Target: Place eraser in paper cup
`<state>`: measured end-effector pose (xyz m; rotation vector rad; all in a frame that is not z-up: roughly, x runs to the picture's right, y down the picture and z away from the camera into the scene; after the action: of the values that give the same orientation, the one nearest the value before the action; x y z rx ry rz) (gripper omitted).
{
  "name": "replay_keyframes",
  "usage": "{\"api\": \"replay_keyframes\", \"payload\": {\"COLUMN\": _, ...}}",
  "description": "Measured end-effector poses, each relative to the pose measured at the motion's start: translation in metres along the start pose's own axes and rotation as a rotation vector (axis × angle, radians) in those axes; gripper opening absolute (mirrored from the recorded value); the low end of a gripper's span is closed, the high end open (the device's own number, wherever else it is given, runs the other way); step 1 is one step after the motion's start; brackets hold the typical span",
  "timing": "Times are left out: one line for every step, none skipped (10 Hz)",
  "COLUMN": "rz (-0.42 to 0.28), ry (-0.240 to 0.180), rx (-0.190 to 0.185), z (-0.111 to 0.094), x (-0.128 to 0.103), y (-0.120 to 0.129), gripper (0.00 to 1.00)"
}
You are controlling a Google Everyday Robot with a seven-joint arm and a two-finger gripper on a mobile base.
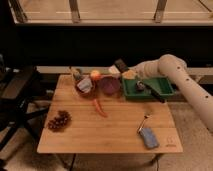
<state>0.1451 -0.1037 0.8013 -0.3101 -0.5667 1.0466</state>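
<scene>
My gripper (119,68) hangs over the back edge of the wooden table (115,130), just behind the dark purple bowl (109,84). It is shut on a flat black block, the eraser (120,64), which tilts up above the table. The pale arm reaches in from the right. The paper cup (130,75) is a small cream shape just left of the gripper, near the left end of the green tray (150,92); the arm partly covers it.
An orange fruit (95,75) and a bowl holding a grey item (84,85) sit left of the purple bowl. An orange carrot-like piece (99,107), dark grapes (59,120) and a blue pad with a handle (148,136) lie on the table. The tray holds dark objects.
</scene>
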Motion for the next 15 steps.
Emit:
{"api": "replay_keyframes", "payload": {"rz": -0.010, "ry": -0.016, "rx": 0.006, "z": 0.009, "x": -0.012, "y": -0.009, "gripper": 0.03}}
{"api": "replay_keyframes", "payload": {"rz": -0.014, "ry": -0.038, "rx": 0.012, "z": 0.017, "x": -0.024, "y": -0.019, "gripper": 0.03}}
{"api": "replay_keyframes", "payload": {"rz": -0.010, "ry": -0.064, "rx": 0.020, "z": 0.024, "x": -0.038, "y": -0.031, "gripper": 0.03}}
{"api": "replay_keyframes", "payload": {"rz": -0.008, "ry": -0.085, "rx": 0.023, "z": 0.033, "x": -0.051, "y": -0.038, "gripper": 0.03}}
{"api": "replay_keyframes", "payload": {"rz": -0.007, "ry": -0.094, "rx": 0.024, "z": 0.036, "x": -0.057, "y": -0.040, "gripper": 0.03}}
{"api": "replay_keyframes", "payload": {"rz": -0.007, "ry": -0.095, "rx": 0.024, "z": 0.037, "x": -0.058, "y": -0.041, "gripper": 0.03}}
{"api": "replay_keyframes", "payload": {"rz": -0.006, "ry": -0.095, "rx": 0.026, "z": 0.036, "x": -0.057, "y": -0.042, "gripper": 0.03}}
{"api": "replay_keyframes", "payload": {"rz": -0.006, "ry": -0.095, "rx": 0.028, "z": 0.035, "x": -0.057, "y": -0.043, "gripper": 0.03}}
{"api": "replay_keyframes", "payload": {"rz": -0.007, "ry": -0.094, "rx": 0.026, "z": 0.036, "x": -0.057, "y": -0.042, "gripper": 0.03}}
{"api": "replay_keyframes", "payload": {"rz": -0.016, "ry": -0.092, "rx": 0.024, "z": 0.038, "x": -0.057, "y": -0.042, "gripper": 0.03}}
{"api": "replay_keyframes", "payload": {"rz": -0.036, "ry": -0.093, "rx": 0.023, "z": 0.048, "x": -0.058, "y": -0.043, "gripper": 0.03}}
{"api": "replay_keyframes", "payload": {"rz": -0.048, "ry": -0.095, "rx": 0.023, "z": 0.058, "x": -0.061, "y": -0.045, "gripper": 0.03}}
{"api": "replay_keyframes", "payload": {"rz": -0.057, "ry": -0.095, "rx": 0.021, "z": 0.067, "x": -0.063, "y": -0.045, "gripper": 0.03}}
{"api": "replay_keyframes", "payload": {"rz": -0.067, "ry": -0.092, "rx": 0.028, "z": 0.077, "x": -0.065, "y": -0.055, "gripper": 0.03}}
{"api": "replay_keyframes", "payload": {"rz": -0.075, "ry": -0.084, "rx": 0.030, "z": 0.086, "x": -0.064, "y": -0.063, "gripper": 0.03}}
